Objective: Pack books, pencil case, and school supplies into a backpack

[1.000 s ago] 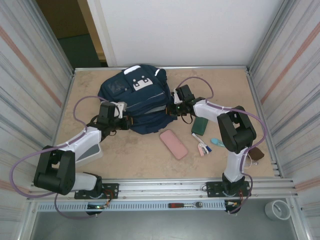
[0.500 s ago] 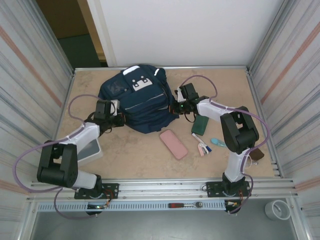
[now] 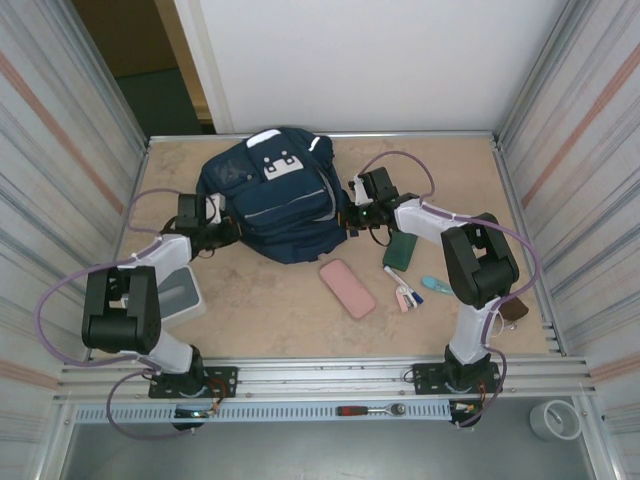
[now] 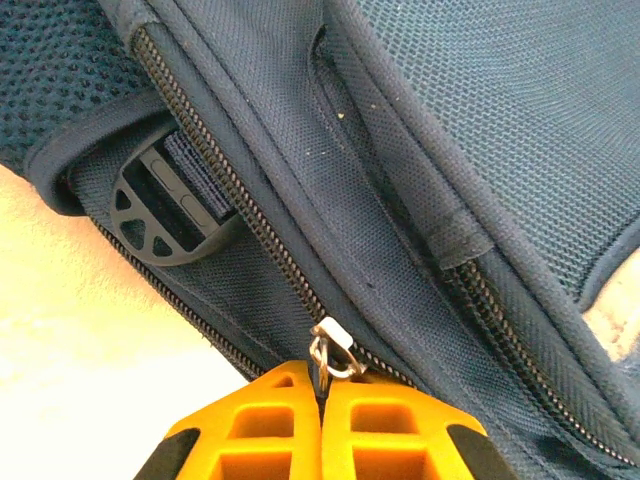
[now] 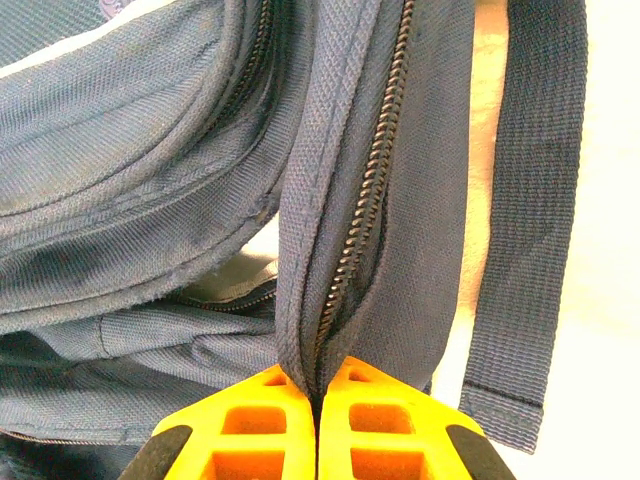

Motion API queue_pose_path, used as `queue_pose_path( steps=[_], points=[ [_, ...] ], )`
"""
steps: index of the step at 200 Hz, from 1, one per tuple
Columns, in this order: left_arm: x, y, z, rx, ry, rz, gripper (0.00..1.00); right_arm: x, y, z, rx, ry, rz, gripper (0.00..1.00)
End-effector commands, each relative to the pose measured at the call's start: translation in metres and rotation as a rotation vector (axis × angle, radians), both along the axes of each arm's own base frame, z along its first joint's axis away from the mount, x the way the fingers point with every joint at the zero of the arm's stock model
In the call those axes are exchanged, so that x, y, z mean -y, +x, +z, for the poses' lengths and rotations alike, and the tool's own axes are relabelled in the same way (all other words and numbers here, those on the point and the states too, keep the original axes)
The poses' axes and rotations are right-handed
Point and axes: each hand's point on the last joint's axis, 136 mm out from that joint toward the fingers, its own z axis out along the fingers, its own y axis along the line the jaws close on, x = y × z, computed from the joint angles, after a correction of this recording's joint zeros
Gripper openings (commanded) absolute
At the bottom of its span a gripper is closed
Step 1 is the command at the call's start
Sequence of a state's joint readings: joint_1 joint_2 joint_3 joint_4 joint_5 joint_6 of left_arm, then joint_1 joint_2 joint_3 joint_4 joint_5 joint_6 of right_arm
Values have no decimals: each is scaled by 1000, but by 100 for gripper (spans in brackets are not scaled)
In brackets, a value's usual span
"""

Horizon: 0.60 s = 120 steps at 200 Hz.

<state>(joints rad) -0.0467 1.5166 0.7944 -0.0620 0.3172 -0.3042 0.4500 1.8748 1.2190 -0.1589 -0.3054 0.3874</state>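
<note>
Near edge of the beige table (image 3: pixel 270 325): pale open plastic bin (image 3: pixel 178 296) at left beside the left arm, small brown object (image 3: pixel 513 307) at far right. Mid-table, a pink rounded-rectangle soft pencil case (image 3: pixel 347 288) lies flat and angled. Just right of it are the loose school supplies, white-and-pink pen-like sticks (image 3: pixel 404 293) with a small light-blue piece (image 3: pixel 435 285) beside them. A dark green flat rectangular object (image 3: pixel 400 250) sits just behind those. Farther back, the large navy-blue fabric backpack (image 3: pixel 272 200) with white patches lies at table centre-left, a gripper at each side. Left gripper (image 4: pixel 322 388) is clamped tight on the small metal zipper pull (image 4: pixel 330 345) at the bag's left side, next to a black plastic buckle (image 4: pixel 160 205). Right gripper (image 5: pixel 318 388) is pinched closed on the backpack's zipper-edge fabric at its right side, a flat webbing strap (image 5: pixel 520 200) hanging alongside over the table.
</note>
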Motion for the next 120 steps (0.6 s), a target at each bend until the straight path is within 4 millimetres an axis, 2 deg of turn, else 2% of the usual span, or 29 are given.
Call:
queue_pose_path(
  steps=[1,10,26,50,80,99,120],
  points=[
    [-8,14,24,101,-32,28,0,26,1,9,46,-87,-7,1],
    [3,10,32,129,-50,-12,0,19,-1,14,70,-91,26,8],
    [17,2,44,159,-35,-76,0,7,-5,31,146,-124,87,27],
    [21,-6,57,186,-28,-97,0,-4,-6,61,325,-280,145,45],
    [22,-10,59,192,-26,-106,0,-30,-11,89,507,-405,220,55],
    [23,-10,57,185,-34,-109,0,-60,-23,99,594,-420,316,58],
    [24,-10,55,179,-41,-111,0,-95,-39,100,660,-422,450,61]
  ],
)
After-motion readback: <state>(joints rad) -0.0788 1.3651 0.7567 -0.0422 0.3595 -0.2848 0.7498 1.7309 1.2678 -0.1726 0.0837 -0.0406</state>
